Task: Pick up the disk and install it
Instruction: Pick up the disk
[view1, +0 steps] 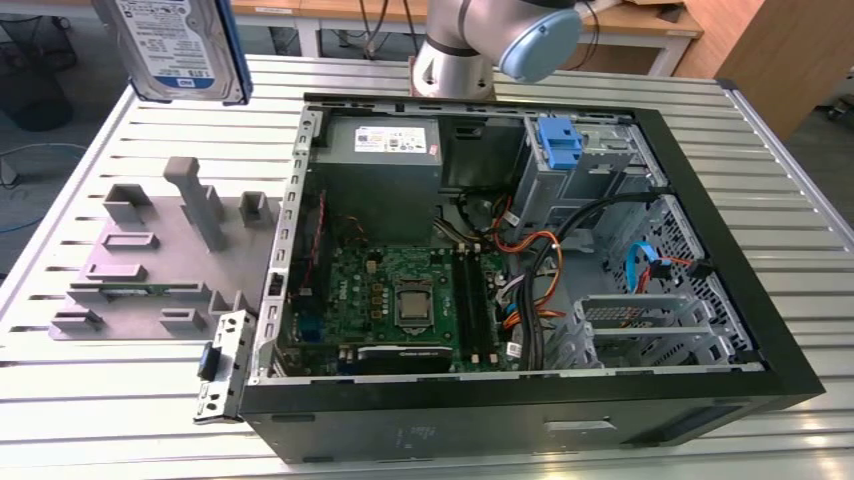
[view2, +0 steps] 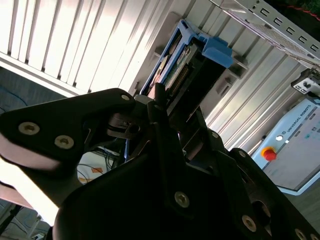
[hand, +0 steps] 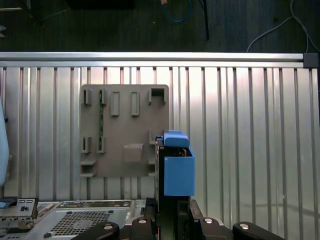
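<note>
The disk (view1: 174, 45), a silver-grey drive with a white-and-blue label and blue side rails, hangs upright high above the table at the exterior view's far left. In the first wrist view the disk (hand: 178, 170) shows edge-on with its blue rail and tab, over the slatted table just beside the grey fixture plate (hand: 125, 132). My gripper (hand: 172, 217) is shut on the disk's near end. In the second wrist view the black fingers (view2: 160, 107) clamp the disk (view2: 192, 55) from both sides, its blue tab pointing away from me.
An open black computer case (view1: 534, 400) lies on the slatted metal table (view1: 107, 420), with a motherboard (view1: 400, 295), a grey power supply (view1: 387, 140) and a blue bracket (view1: 558, 140) in its drive bay. The grey fixture plate (view1: 160, 250) with upright posts lies beside the case.
</note>
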